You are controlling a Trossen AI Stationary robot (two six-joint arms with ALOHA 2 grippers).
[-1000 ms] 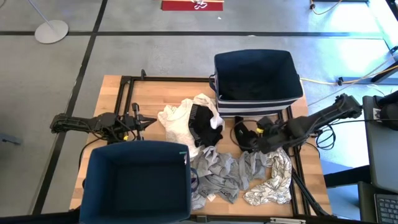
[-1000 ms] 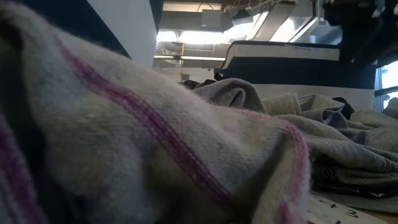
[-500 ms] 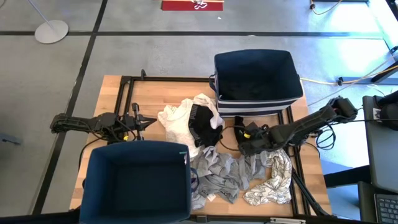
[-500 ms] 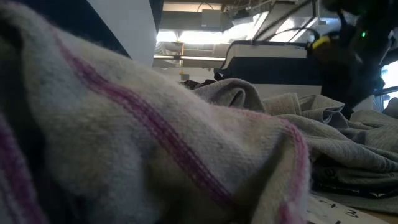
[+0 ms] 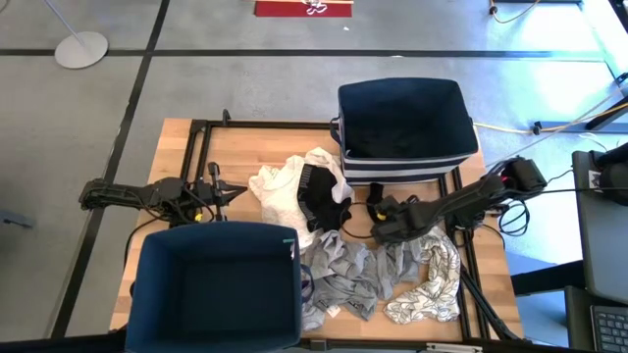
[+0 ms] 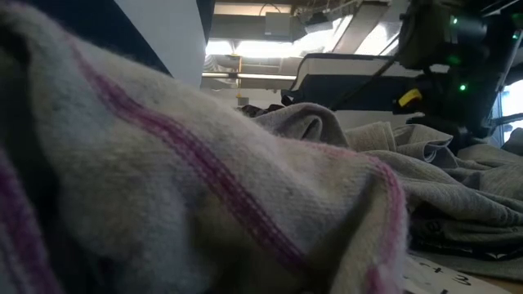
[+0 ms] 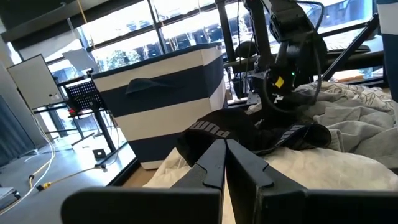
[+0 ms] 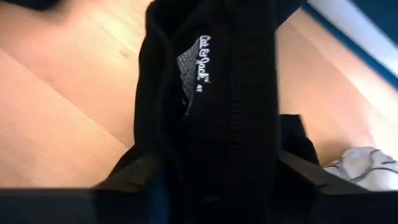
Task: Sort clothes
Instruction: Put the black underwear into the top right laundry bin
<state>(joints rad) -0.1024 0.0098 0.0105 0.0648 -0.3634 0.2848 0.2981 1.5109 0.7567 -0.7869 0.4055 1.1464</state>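
The clothes lie in a heap mid-table: a cream garment (image 5: 278,191), a black one (image 5: 324,201), grey ones (image 5: 343,270) and a white one with a dark print (image 5: 432,279). A small black garment (image 5: 377,204) lies apart on the wood, its neck label (image 8: 202,59) showing. My right gripper (image 5: 379,224) points steeply down over it. It is open, with one finger on each side of the black cloth (image 8: 217,124). My left gripper (image 7: 224,152) is shut and waits level at the table's left (image 5: 228,193). My right gripper's fingers (image 8: 134,171) stand on either side of the small black garment near its labelled neck (image 8: 205,81), coming from above. The cloth fills the gap between them and lies on the table. Whether the fingers touch it I cannot tell.
A navy bin (image 5: 402,123) stands at the far right of the table, just beyond the right gripper. A second navy bin (image 5: 216,284) stands at the near left. Bare wood (image 5: 240,147) shows at the far left. A black frame (image 5: 201,137) edges the table.
My right gripper has come down toward the small black garment and shifted a little toward the table's left, tipping more steeply downward. In the low view the arm has sunk into the picture. The clothes have kept still.
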